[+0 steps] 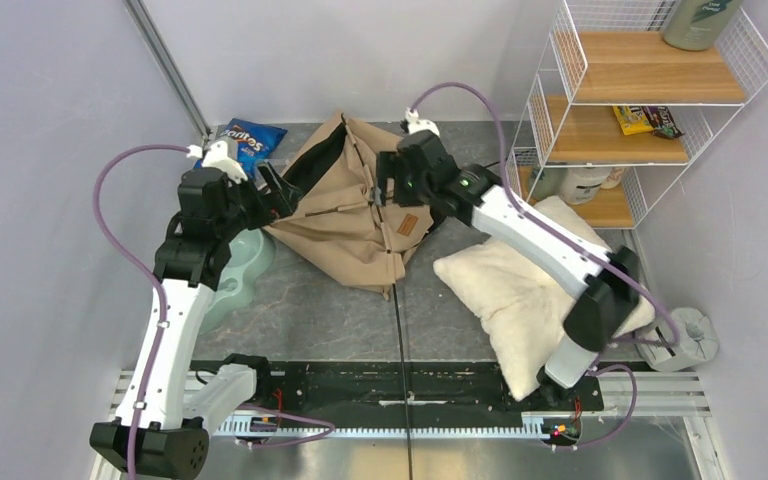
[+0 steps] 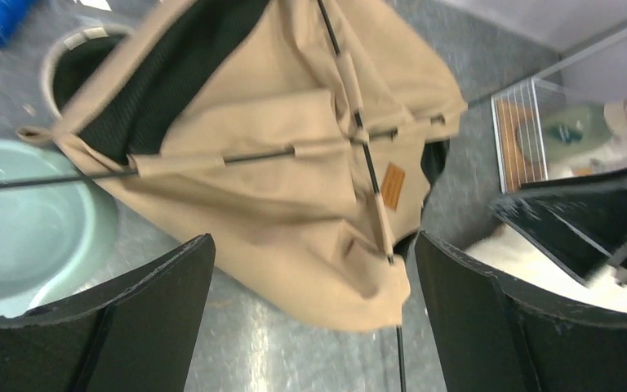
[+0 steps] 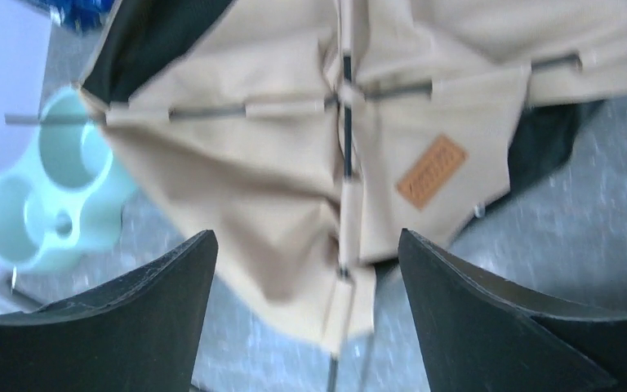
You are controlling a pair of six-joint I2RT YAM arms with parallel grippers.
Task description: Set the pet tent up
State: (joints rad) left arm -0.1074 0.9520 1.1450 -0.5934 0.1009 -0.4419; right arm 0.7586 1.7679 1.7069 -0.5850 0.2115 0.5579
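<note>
I have two tools, and both are released. My left tool [image 2: 312, 239] has its two fingers [image 2: 131, 318] spread wide with nothing between them. My right tool [image 3: 306, 235] is the same, spread and grasping nothing.

Both hang just above the one pet tent [image 1: 350, 215], which lies slumped on the desk [image 1: 330, 310] between them, the left tool at its left edge and the right tool over its middle. Straight ahead of my right tool, two black poles [image 3: 345, 73] cross on the tan cloth, each threaded through cloth sleeves. One brown label [image 3: 431, 171] sits just right of the crossing; its lettering is too blurred to read. One pole end sticks out past the cloth on the left. Dark lining shows at the tent's far left opening, and I cannot make out the inside.

Left of my left tool, partly under its arm, is one pale green bowl [image 1: 245, 265] with two basins; the tent's edge overlaps it. Beyond that tool lies one blue chip bag [image 1: 250, 140], half hidden by the wrist.

Behind my right tool, under its arm, lies one white pillow [image 1: 505, 275], partly covered by the arm. Off to the right stands one wire shelf [image 1: 640, 100] with three wooden boards, and one bottle [image 1: 700, 20] on top is cut off by the frame. The smaller things on the lower boards are hard to make out.
</note>
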